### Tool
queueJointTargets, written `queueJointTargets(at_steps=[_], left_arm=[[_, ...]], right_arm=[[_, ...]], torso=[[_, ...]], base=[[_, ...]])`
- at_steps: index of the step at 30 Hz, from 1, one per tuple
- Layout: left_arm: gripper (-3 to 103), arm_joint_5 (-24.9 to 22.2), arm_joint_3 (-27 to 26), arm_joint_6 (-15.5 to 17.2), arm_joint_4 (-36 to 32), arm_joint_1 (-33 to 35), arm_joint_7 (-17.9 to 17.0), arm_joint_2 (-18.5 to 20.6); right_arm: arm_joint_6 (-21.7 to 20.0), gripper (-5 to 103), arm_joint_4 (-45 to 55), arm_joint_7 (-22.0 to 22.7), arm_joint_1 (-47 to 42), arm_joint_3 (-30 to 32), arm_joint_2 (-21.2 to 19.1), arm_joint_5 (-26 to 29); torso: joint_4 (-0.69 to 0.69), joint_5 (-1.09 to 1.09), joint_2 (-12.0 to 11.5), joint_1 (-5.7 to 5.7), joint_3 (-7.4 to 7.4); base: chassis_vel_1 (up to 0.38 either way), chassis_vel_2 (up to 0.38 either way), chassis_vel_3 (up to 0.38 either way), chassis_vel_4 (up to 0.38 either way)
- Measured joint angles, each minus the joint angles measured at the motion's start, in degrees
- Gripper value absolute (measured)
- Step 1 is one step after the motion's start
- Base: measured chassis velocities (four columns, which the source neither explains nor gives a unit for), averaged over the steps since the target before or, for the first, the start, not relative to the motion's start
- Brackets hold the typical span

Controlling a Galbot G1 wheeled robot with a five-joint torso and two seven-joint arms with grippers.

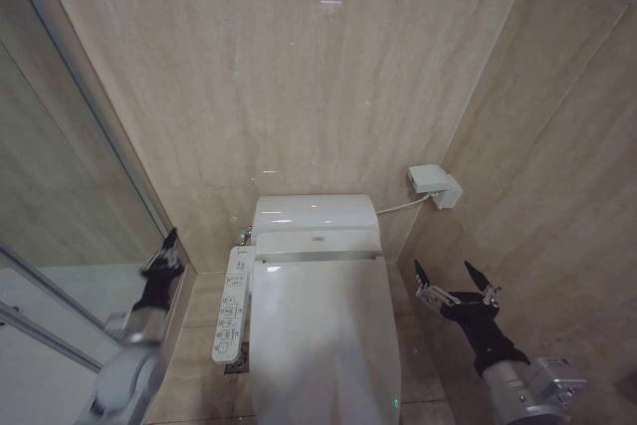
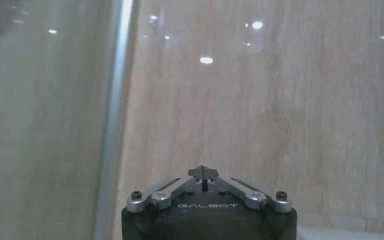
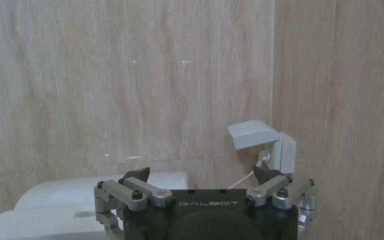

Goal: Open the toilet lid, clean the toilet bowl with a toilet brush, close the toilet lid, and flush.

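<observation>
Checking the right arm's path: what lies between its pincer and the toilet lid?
Bare beige floor tile, per the head view, separates the open right pincer from the closed glossy white oval toilet lid.

Toilet lid (image 1: 323,330) glossy white; wall (image 1: 299,77) beige, faintly veined; right pincer (image 1: 456,278) black, silver.

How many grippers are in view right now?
2. Shut black left gripper beside the glass shower partition; open black right gripper, right of the closed glossy white toilet lid.

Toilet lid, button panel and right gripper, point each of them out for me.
toilet lid (image 1: 323,330), head view, middle of its closed glossy top.
button panel (image 1: 229,308), head view, centre of the white arm beside the bowl.
right gripper (image 1: 456,283), head view, midway between its open fingertips.
</observation>
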Motion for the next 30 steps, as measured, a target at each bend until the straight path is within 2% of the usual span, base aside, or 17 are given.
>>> queueJointTargets(at_steps=[5, 8, 15, 17, 20, 22, 26, 30], left_arm=[[0, 1.48, -2.29, 0.72, -4.97, 6.21, -1.66, -3.56], [0, 2.43, -3.17, 2.64, -8.93, 11.39, -3.39, -5.94], [0, 4.16, -3.63, 3.58, -14.19, 17.51, -4.75, -8.34], [0, 5.02, -3.24, 4.15, -17.58, 20.51, -5.36, -9.58], [0, 6.03, -2.93, 4.18, -19.13, 21.88, -5.44, -10.38], [0, 8.75, -2.31, 2.77, -19.98, 23.67, -5.11, -11.77], [0, 10.8, -2.22, 1.59, -21.54, 25.47, -4.79, -13.33], [0, 13.02, -2.2, 2.67, -24.95, 27.25, -5.08, -14.46]], right_arm=[[0.0, 100, 0.0, 0.02, 0.0, 0.0, 0.01, 0.0], [0.0, 100, 0.0, 0.01, 0.0, 0.0, 0.0, 0.0], [0.0, 100, 0.0, 0.02, 0.0, 0.0, 0.0, 0.0], [0.0, 100, 0.0, 0.01, 0.0, 0.0, 0.0, -0.01], [0.0, 100, 0.0, 0.02, 0.0, 0.0, 0.0, 0.0], [0.0, 100, 0.0, 0.02, 0.0, 0.01, 0.0, 0.0], [0.0, 100, 0.0, 0.01, 0.0, 0.0, 0.0, 0.0], [0.0, 100, 0.0, 0.01, 0.0, 0.0, 0.01, 0.0]], torso=[[-0.03, 0.01, 0.0, 0.0, 0.0], [-0.02, 0.0, 0.0, 0.0, 0.0], [-0.03, 0.0, 0.0, 0.0, 0.0], [-0.02, 0.0, 0.0, 0.01, 0.01], [-0.02, 0.01, 0.0, 0.01, 0.01], [-0.02, 0.0, 0.0, 0.01, 0.01], [-0.02, 0.0, -0.01, 0.01, 0.01], [-0.02, 0.01, -0.01, 0.01, 0.01]], base=[[0.0, 0.0, 0.0, 0.0], [0.0, 0.0, 0.0, 0.0], [0.0, 0.0, 0.0, 0.0], [0.0, 0.0, 0.0, 0.0], [0.0, 0.0, 0.0, 0.0], [0.0, 0.0, 0.0, 0.0], [0.0, 0.0, 0.0, 0.0], [0.0, 0.0, 0.0, 0.0]])
